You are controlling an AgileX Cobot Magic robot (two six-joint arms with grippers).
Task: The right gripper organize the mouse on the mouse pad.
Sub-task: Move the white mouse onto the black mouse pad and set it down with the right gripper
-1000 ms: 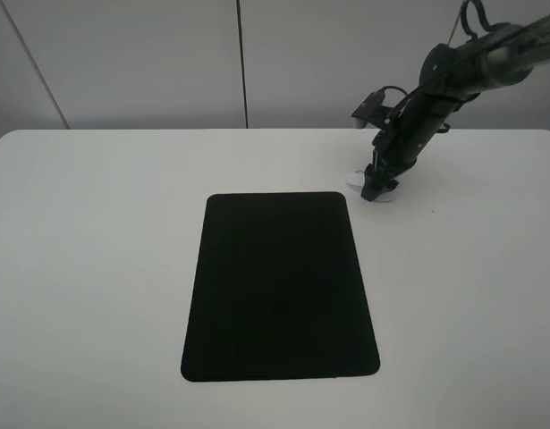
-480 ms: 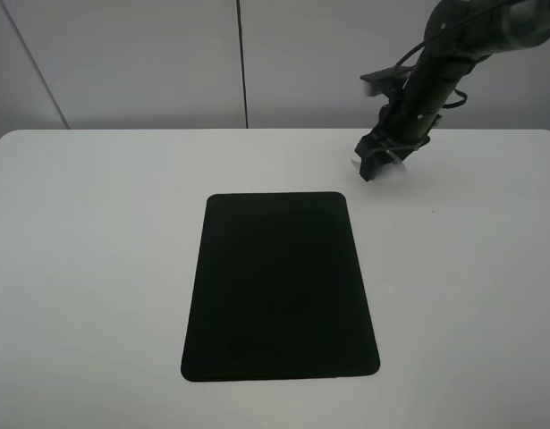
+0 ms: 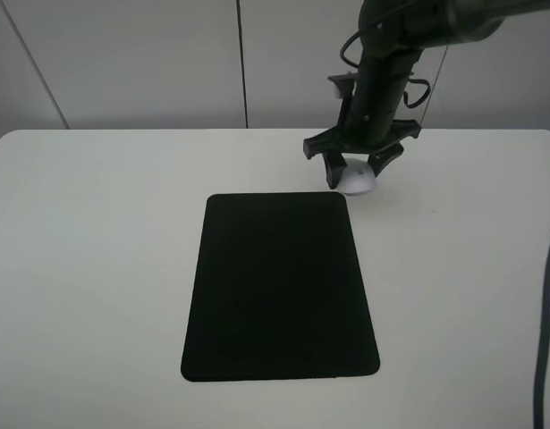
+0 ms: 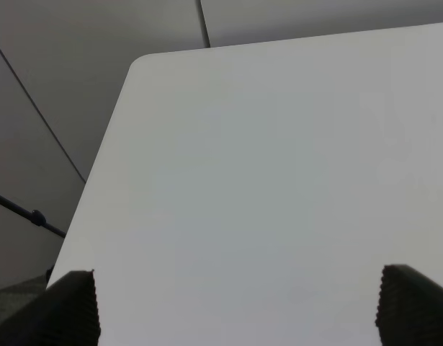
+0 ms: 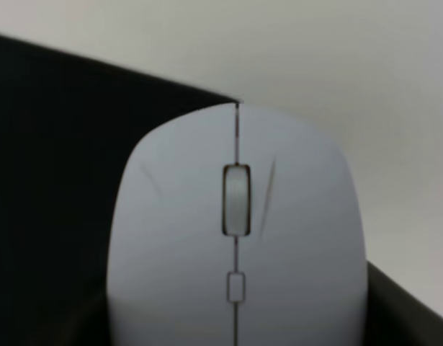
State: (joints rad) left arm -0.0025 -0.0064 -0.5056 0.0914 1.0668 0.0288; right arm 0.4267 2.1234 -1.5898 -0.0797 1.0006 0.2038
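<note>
My right gripper [image 3: 356, 170] is shut on the white mouse [image 3: 358, 181], one black finger on each side of it. It holds the mouse just past the far right corner of the black mouse pad [image 3: 279, 286]. I cannot tell whether the mouse touches the table. In the right wrist view the mouse [image 5: 235, 231] fills the frame, grey scroll wheel up, with the mouse pad [image 5: 48, 166] beside and under it. My left gripper [image 4: 239, 310] is open and empty over bare white table; it does not show in the exterior high view.
The white table [image 3: 96, 268] runs on all sides of the pad. Its rounded corner and edge [image 4: 138, 65] show in the left wrist view, with grey wall panels [image 3: 149, 63] behind.
My right gripper has carried the mouse slightly left to the pad's far right corner, and its wrist has turned. The left arm has not moved.
</note>
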